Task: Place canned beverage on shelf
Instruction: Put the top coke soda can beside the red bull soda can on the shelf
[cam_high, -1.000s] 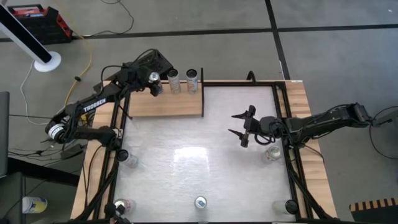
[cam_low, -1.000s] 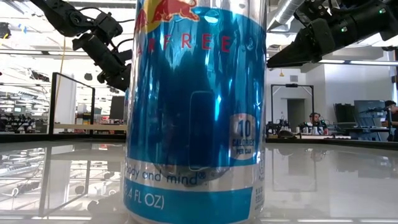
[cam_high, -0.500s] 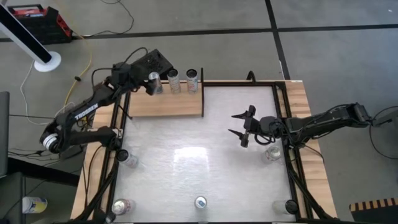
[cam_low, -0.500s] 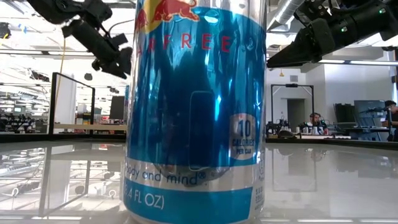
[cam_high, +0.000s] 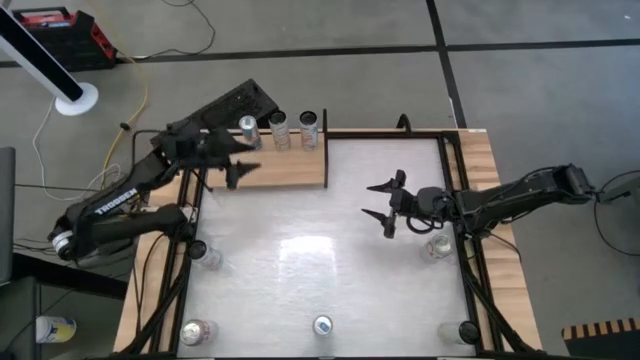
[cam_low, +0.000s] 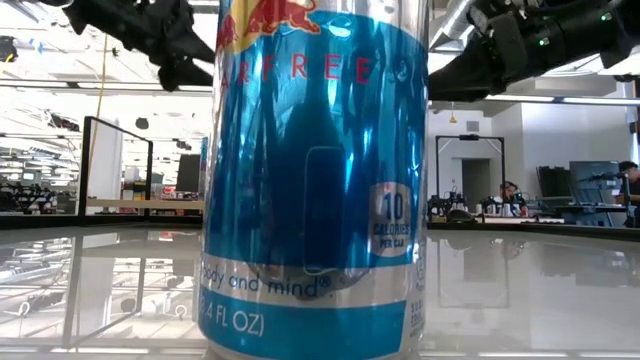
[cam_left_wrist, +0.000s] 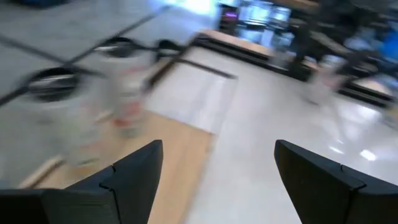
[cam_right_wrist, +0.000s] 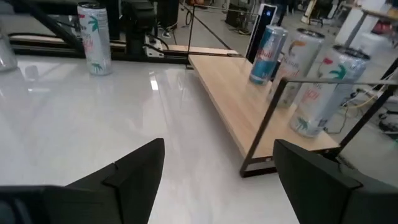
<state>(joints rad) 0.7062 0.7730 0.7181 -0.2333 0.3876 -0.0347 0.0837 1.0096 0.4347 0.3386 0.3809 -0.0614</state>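
The shelf (cam_high: 268, 168), a pale wooden board, lies at the table's far left. Three canned beverages stand upright along its far edge: (cam_high: 248, 129), (cam_high: 280, 129), (cam_high: 310, 127); the right wrist view shows them too (cam_right_wrist: 267, 46). My left gripper (cam_high: 240, 170) hovers open above the shelf's left part, nearer than the cans, with nothing between its fingers (cam_left_wrist: 134, 180). My right gripper (cam_high: 373, 199) hangs open over the table's middle right, pointing toward the shelf (cam_right_wrist: 249, 106), and holds nothing.
More cans stand on the white tabletop: one at the left (cam_high: 208, 255), one at the near left corner (cam_high: 195, 330), one at the near edge (cam_high: 322, 325) that fills the low view (cam_low: 315, 180), one under the right arm (cam_high: 437, 245). A black frame (cam_high: 326, 150) borders the shelf's right end.
My left gripper has drawn back from the leftmost can on the shelf, toward the table's near edge and upward, and has tipped up from pointing steeply down to nearly level. It has stayed open. The can stands where it was.
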